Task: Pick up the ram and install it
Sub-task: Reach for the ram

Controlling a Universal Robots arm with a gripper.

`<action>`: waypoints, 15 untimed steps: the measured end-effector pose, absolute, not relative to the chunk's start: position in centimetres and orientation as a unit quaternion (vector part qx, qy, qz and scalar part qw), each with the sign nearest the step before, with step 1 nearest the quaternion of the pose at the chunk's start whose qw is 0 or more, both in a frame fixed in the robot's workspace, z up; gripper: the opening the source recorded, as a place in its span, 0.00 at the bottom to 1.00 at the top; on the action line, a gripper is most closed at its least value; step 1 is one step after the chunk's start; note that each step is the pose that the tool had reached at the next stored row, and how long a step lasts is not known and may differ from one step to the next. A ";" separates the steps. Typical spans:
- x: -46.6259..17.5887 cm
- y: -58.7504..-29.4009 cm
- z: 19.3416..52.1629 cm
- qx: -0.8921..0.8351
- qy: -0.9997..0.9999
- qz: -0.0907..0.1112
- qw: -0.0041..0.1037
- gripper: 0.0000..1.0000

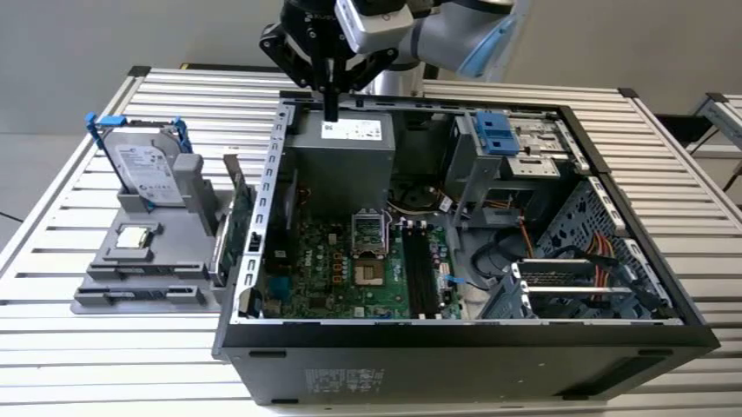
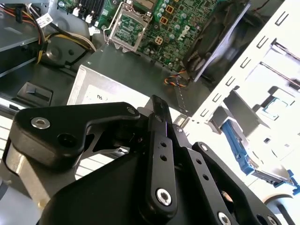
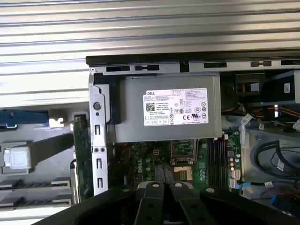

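Ribbed metal slats form the table [image 1: 69, 347], and on it a black computer case [image 1: 464, 352] lies on its side with the panel off, which I judge is so the arm can reach straight down to the grey power supply [image 1: 342, 152] and the green motherboard [image 1: 336, 269]. Beside the case, on the exterior view's left, a grey stand [image 1: 139, 291] props parts upright, among them a silver hard drive [image 1: 145, 174] and a green card [image 1: 240, 226], probably so each can be pinched from above. The gripper [image 1: 330, 111] hangs pointing down over the power supply, near the case's far wall, its fingers drawn together with nothing visible between them. The black memory slots [image 1: 418, 269] run from the power-supply end towards the near wall, and a stick seated there would share that long axis. Where the ram itself lies, and which way it points, I cannot tell.
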State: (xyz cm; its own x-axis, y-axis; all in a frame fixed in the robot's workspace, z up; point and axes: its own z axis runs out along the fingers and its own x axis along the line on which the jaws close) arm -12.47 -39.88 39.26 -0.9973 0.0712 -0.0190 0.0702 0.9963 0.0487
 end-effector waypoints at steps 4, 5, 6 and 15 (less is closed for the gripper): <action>-12.9 -39.9 39.3 0.035 0.999 0.024 0.010 0.00; -13.0 -39.9 39.3 0.035 0.999 0.024 0.010 0.00; -13.2 -39.9 39.3 0.035 0.999 0.024 0.010 0.00; -14.2 -39.9 39.3 0.035 0.999 0.024 0.010 0.00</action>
State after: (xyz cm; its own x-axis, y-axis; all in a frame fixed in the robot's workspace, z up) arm -14.16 -39.88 39.26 -0.9974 0.0695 -0.0190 0.0685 0.9965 0.0487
